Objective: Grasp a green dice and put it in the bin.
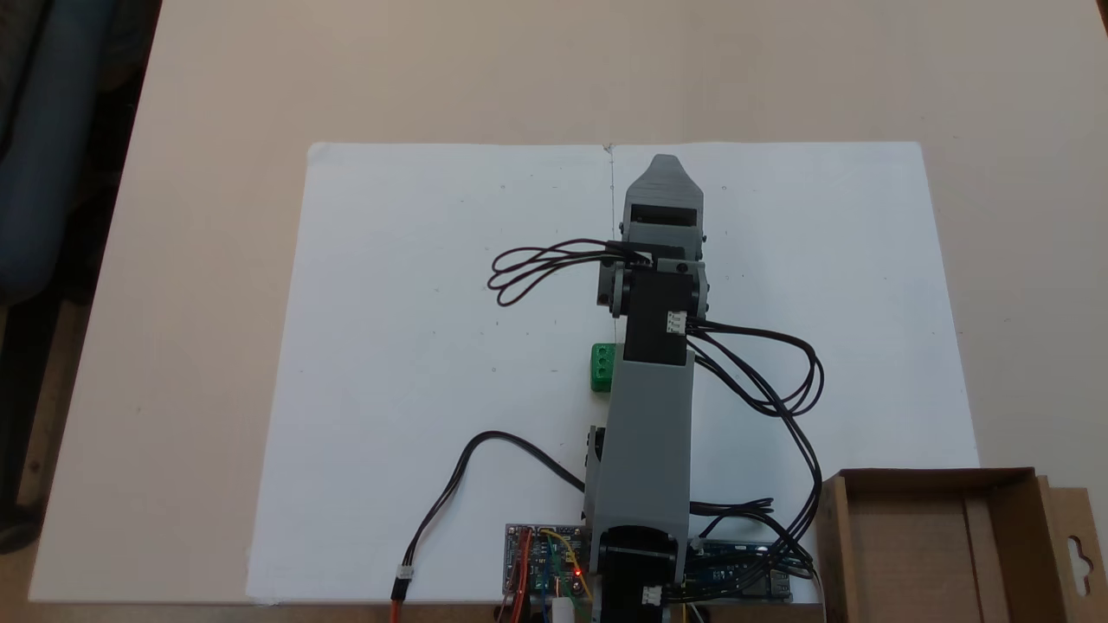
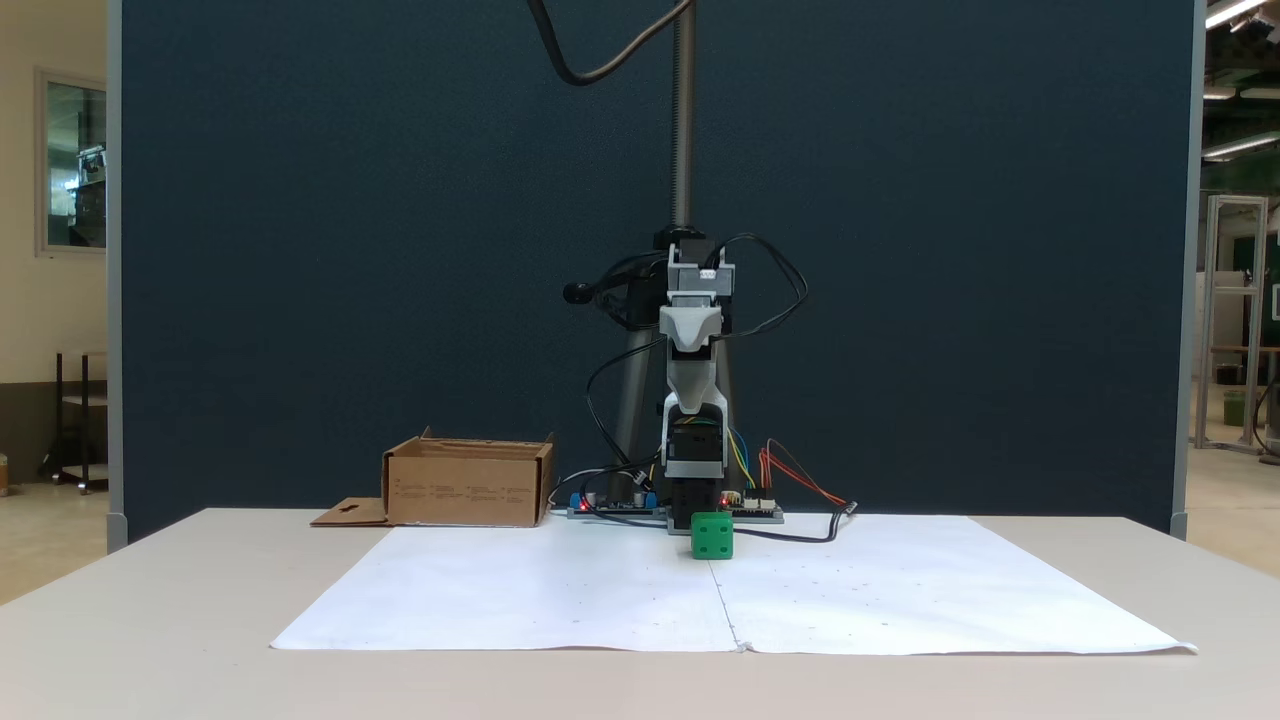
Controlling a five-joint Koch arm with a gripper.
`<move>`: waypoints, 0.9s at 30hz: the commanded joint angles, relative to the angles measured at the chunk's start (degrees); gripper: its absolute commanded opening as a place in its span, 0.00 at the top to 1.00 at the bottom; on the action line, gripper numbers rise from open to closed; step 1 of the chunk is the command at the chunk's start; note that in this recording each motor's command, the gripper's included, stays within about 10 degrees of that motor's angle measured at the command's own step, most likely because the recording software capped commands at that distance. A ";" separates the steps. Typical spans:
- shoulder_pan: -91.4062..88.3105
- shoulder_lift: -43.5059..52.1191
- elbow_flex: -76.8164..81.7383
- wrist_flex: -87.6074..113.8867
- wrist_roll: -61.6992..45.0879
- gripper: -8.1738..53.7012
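On the white paper sheet (image 2: pixel 560 590) that covers the middle of the bench (image 2: pixel 150 620), the green dice (image 2: pixel 711 536) sits free, nearest the front in the level fixed view, right on the sheet's centre crease. Seen from above, the dice (image 1: pixel 602 367) lies partly under the arm's forearm (image 1: pixel 645 433), just beside its left edge, so the arm reaches past it rather than down to it. Above and beyond the dice, the gripper (image 1: pixel 664 164) points away from the base, raised off the sheet and touching nothing. Its jaws overlap in both fixed views, so I cannot tell how far apart they stand; it looks empty. Farther back, beside the arm's base and circuit boards (image 2: pixel 615 503), the bin (image 2: pixel 468 483) waits empty, likely set within easy swing of the arm.
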 commanded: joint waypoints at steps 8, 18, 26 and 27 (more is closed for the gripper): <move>-1.49 6.77 -4.66 21.09 0.97 0.09; -5.98 6.68 -4.66 22.76 1.67 0.09; -6.15 6.68 -4.66 27.33 1.76 0.09; -6.06 6.68 -4.66 27.86 1.76 0.09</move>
